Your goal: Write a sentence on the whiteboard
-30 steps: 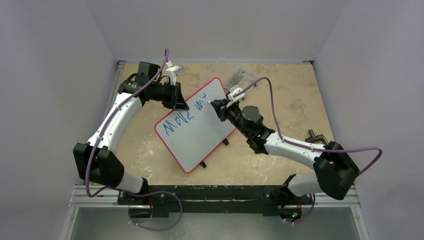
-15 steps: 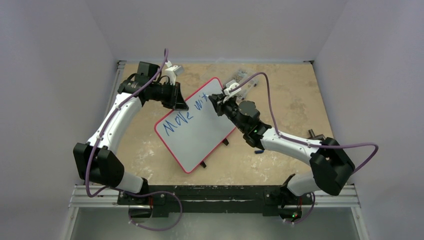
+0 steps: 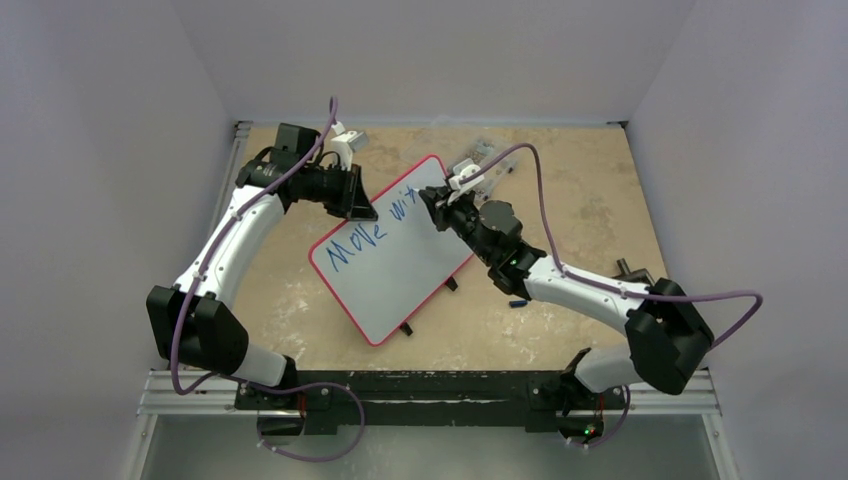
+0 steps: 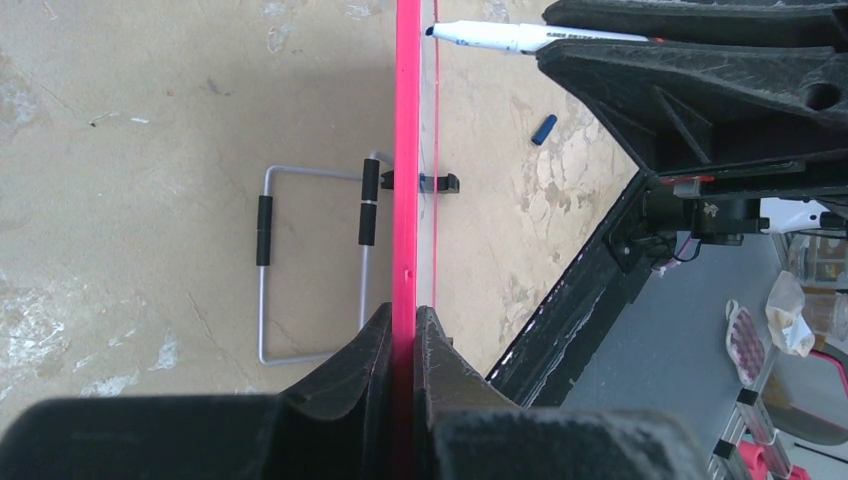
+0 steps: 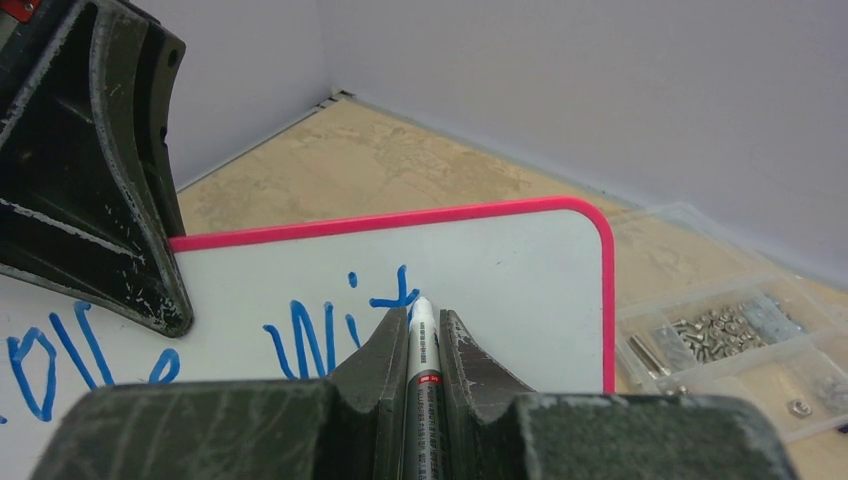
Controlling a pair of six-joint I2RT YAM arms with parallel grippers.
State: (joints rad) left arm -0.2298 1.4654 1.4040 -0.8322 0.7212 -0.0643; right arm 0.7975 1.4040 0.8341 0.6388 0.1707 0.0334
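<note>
Whiteboard [image 3: 400, 265], edge-clamped by left tool [image 4: 403, 325], seemingly touches marker [image 4: 510, 37] pinched in right tool [image 5: 418, 318].

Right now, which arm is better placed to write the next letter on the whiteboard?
Right. The right gripper is shut on the marker, its tip at the last blue letter of the sentence. The left gripper is clamped on the edge of the whiteboard, steadying it.

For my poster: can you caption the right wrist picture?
Right gripper holds a marker at the blue sentence on the whiteboard.
</note>
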